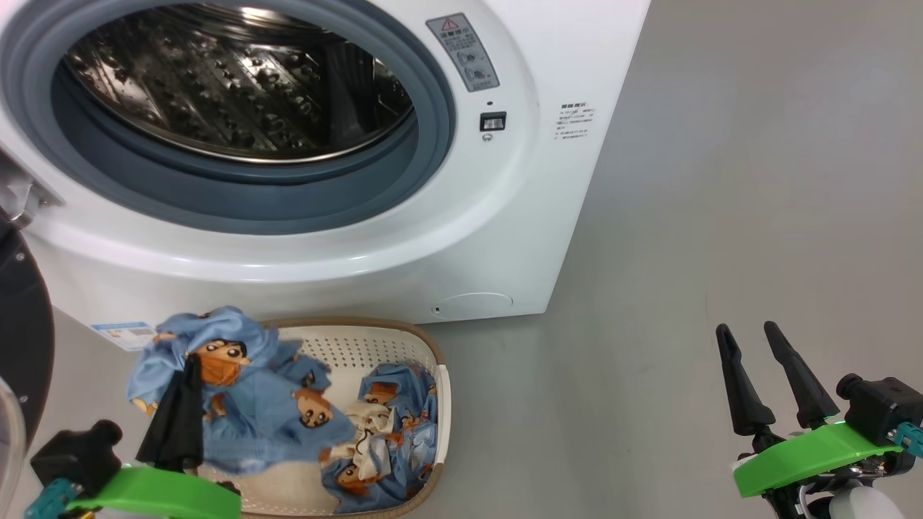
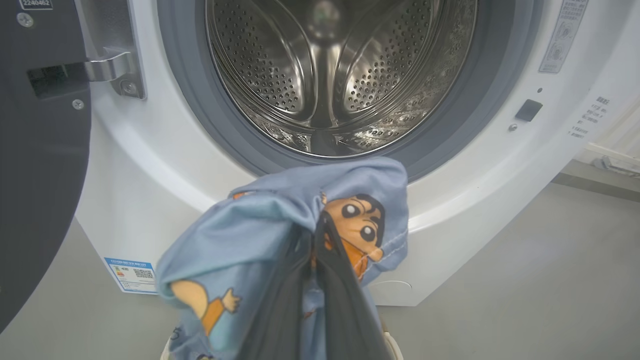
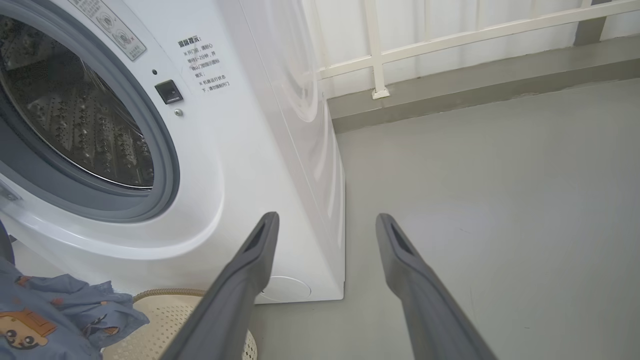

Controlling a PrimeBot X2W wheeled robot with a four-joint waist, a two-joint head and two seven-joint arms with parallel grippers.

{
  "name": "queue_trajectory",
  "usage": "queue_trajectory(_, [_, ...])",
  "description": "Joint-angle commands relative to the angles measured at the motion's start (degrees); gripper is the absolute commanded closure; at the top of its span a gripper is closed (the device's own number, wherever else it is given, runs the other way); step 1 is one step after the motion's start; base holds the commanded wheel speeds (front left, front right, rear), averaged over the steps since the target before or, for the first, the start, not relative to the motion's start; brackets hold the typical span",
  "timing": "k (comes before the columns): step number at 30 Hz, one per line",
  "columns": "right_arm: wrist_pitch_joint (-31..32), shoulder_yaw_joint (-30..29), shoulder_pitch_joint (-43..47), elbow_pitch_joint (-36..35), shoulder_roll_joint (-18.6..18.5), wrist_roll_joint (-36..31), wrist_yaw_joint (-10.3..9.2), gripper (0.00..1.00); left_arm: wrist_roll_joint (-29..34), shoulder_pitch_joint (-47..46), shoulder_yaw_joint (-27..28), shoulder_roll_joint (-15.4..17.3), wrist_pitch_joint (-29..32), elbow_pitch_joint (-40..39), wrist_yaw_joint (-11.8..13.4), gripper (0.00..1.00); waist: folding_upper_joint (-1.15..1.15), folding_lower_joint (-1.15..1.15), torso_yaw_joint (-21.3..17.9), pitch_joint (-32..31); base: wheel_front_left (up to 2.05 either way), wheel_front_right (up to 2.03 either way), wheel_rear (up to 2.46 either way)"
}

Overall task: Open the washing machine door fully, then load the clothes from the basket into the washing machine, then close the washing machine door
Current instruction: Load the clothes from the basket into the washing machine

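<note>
Where the head view ends on the left, the washing machine door point(image 1: 21, 324) stands open, its black rim close beside the left hand point(image 1: 190, 367), so room on that side is tight. That hand's two dark fingers are pressed together on a bunch of the clothes point(image 1: 238, 382), light-blue fabric with cartoon figures, raised above the basket point(image 1: 431, 360) and hanging over its left part. In the left wrist view the gathered cloth sits just below the lower lip of the grey gasket point(image 2: 185, 100), in front of the wide mouth of the steel drum point(image 2: 280, 75). More of the fabric lies inside the basket toward its right end. The basket stands on the floor point(image 1: 685, 216) just before the washing machine point(image 1: 360, 245), with the machine's blue label point(image 1: 122, 335) near its left corner. Right of the machine's front corner the grey floor stretches open, and there, well apart from basket and fabric, the right hand point(image 1: 747, 330) hovers with its two fingers spread apart. Beyond it, in the right wrist view, a white railing point(image 3: 375, 55) runs along the floor's far edge.
</note>
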Motion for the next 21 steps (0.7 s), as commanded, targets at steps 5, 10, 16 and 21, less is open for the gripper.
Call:
queue_trajectory(5, [-0.43,1.34,-0.01,-1.59,0.04,0.40,0.14,0.00,0.27,-7.19,2.73,2.45,-0.61,-1.61,-0.09,1.00,0.00,0.00,-0.58,1.14,0.00,0.00,0.00])
queue_trajectory(10, [-0.43,1.70,-0.72,-1.69,0.46,0.36,0.14,0.00,0.84,-14.56,2.77,4.41,-0.61,-2.72,-0.09,1.00,0.00,0.00,-1.09,2.46,0.00,0.00,0.00])
queue_trajectory(16, [-0.43,2.35,-2.03,-1.81,0.96,0.32,0.14,0.00,0.90,-25.06,1.55,6.74,-0.61,-0.57,-0.09,1.00,0.00,0.00,-2.07,4.55,0.00,0.00,0.00])
queue_trajectory(21, [-0.43,2.97,-3.18,-1.97,1.35,0.35,0.14,0.00,0.89,-31.60,1.16,7.52,-0.61,3.11,-0.09,1.00,0.00,0.00,-3.00,6.33,0.00,0.00,0.00])
